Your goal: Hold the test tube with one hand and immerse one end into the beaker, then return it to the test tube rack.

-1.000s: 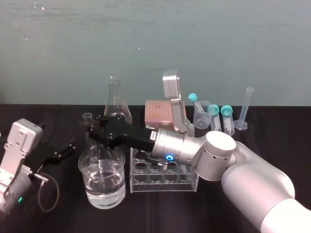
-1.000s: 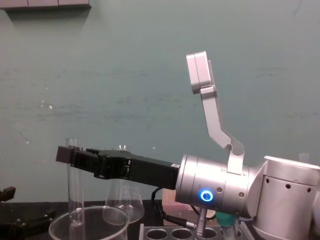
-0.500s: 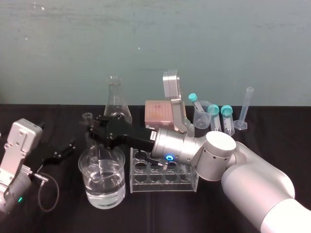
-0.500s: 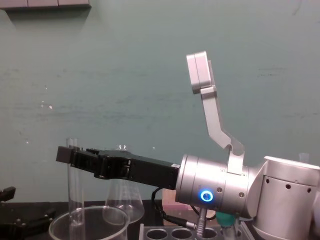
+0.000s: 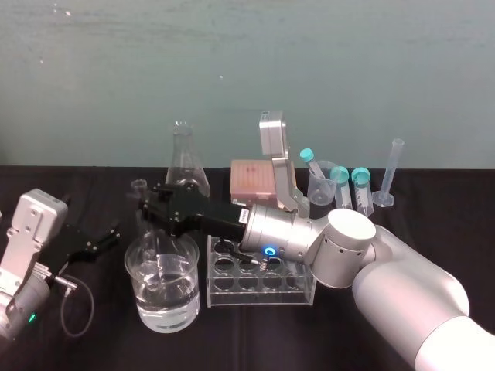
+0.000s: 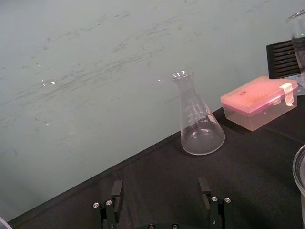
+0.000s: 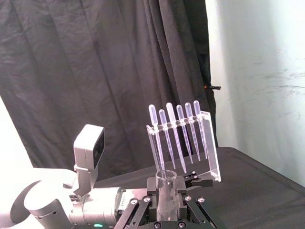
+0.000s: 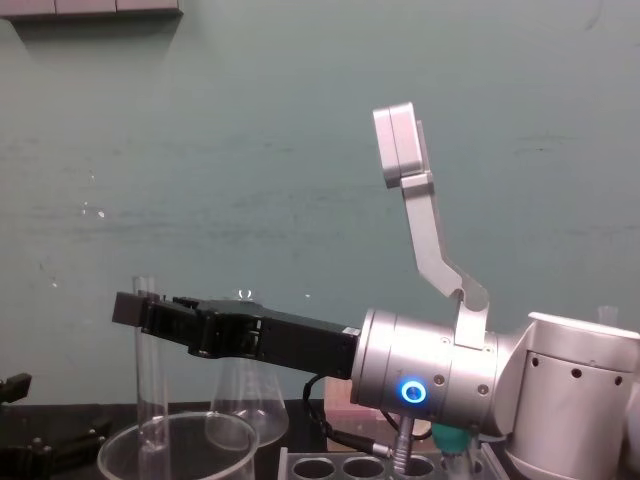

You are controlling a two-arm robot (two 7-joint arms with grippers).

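Immersion is the step in hand. I am clamping my right gripper [image 5: 151,205] on the test tube [image 8: 150,380] near its upper part. The tube is standing inside the beaker [image 5: 186,305], its lower end below the rim. By my judgement, a good dip means lowering straight down, holding the glass off the beaker wall, then lifting clear of the rim before swinging toward the test tube rack [image 5: 259,284] just beside. The tube's long axis is running near vertical, open mouth up, round end down. My left gripper [image 5: 104,240] is resting at my left, fingers apart.
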